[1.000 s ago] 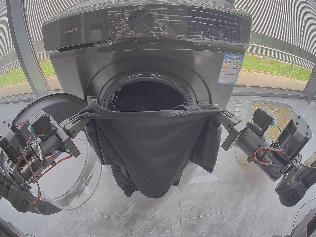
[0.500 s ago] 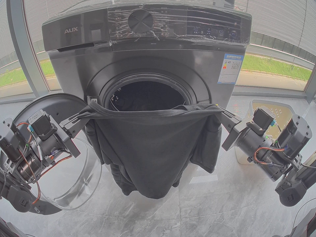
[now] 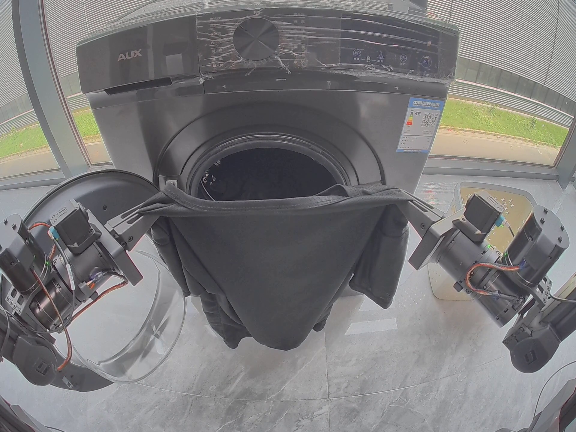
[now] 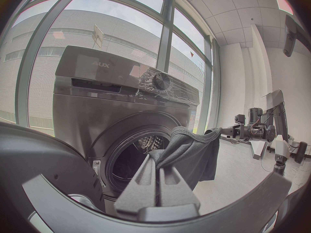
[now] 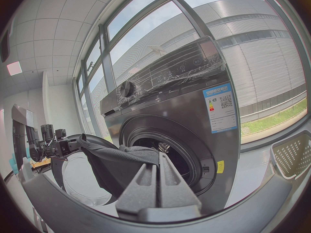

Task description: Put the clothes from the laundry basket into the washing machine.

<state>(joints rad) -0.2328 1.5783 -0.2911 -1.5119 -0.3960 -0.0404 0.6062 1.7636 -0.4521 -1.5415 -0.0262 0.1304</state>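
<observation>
Holding the dark garment (image 3: 270,271) at about the same height as a second ago, keeping its lower hem up off the grey veined tile floor (image 3: 390,379). Edging the left gripper (image 3: 151,207) slightly left and the right gripper (image 3: 409,199) slightly right. Clamping both pairs of fingers (image 4: 142,182) tight on the cloth's top edge, one at each end, stretching it taut across the front of the washing machine (image 3: 264,109), just below the open drum mouth (image 3: 267,172). Letting the rest hang in front of the machine, clear of the floor. Leaving the round door (image 3: 90,190) swung open at the left, beyond the left arm. Leaving the pale laundry basket (image 3: 516,196) on the floor at the right, beside the machine. Facing tall windows (image 3: 510,43) at the far side, showing grass and a ribbed grey building outside.
</observation>
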